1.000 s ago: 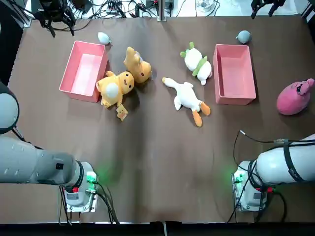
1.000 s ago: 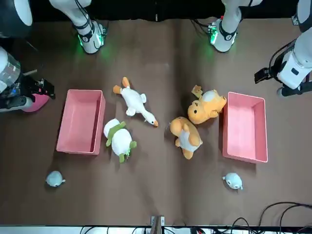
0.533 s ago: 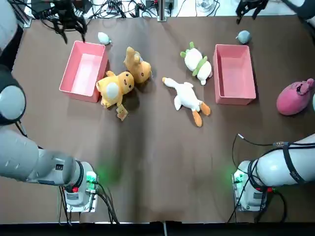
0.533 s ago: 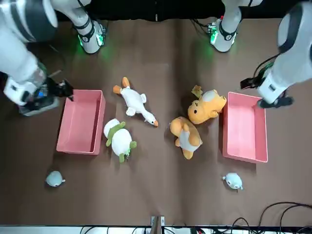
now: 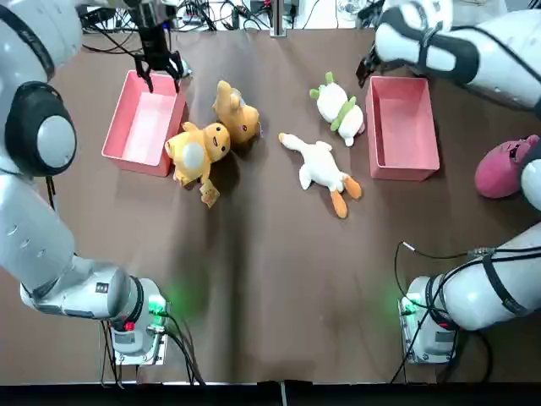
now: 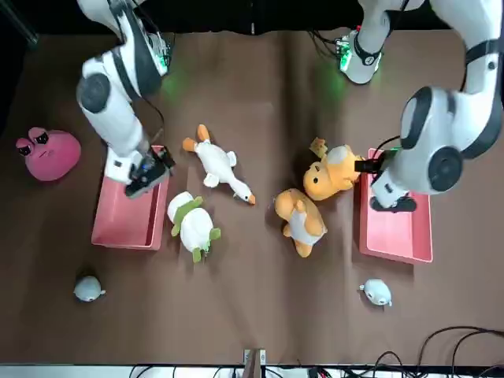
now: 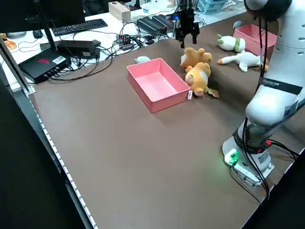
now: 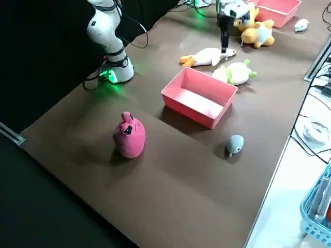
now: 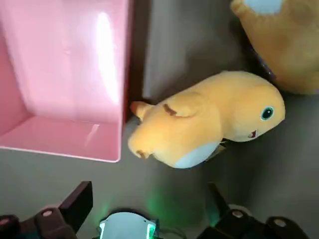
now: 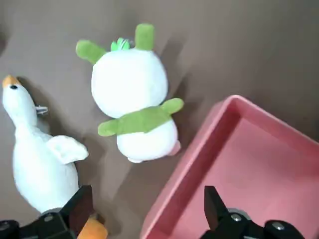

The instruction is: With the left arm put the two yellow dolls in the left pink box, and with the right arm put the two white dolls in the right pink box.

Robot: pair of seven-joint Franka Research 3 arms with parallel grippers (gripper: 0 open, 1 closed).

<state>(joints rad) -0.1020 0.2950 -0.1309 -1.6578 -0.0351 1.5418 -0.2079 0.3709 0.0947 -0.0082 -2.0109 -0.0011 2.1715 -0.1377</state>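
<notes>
the left pink box (image 5: 142, 123) is the landmark. the right pink box (image 5: 402, 127) lies well to its right, both empty. two yellow dolls (image 5: 197, 150) (image 5: 236, 112) lie just right of the left box; the white goose (image 5: 321, 169) and white doll (image 5: 341, 107) farther right. the left gripper (image 5: 156, 66) hovers over its far edge, fingers spread, empty. the right gripper (image 6: 148, 173), released, hovers over the right box's inner edge.

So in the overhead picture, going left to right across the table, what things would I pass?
Left pink box → yellow doll with the white belly → second yellow doll → white goose doll → white doll with green ears → right pink box → pink plush.
</notes>
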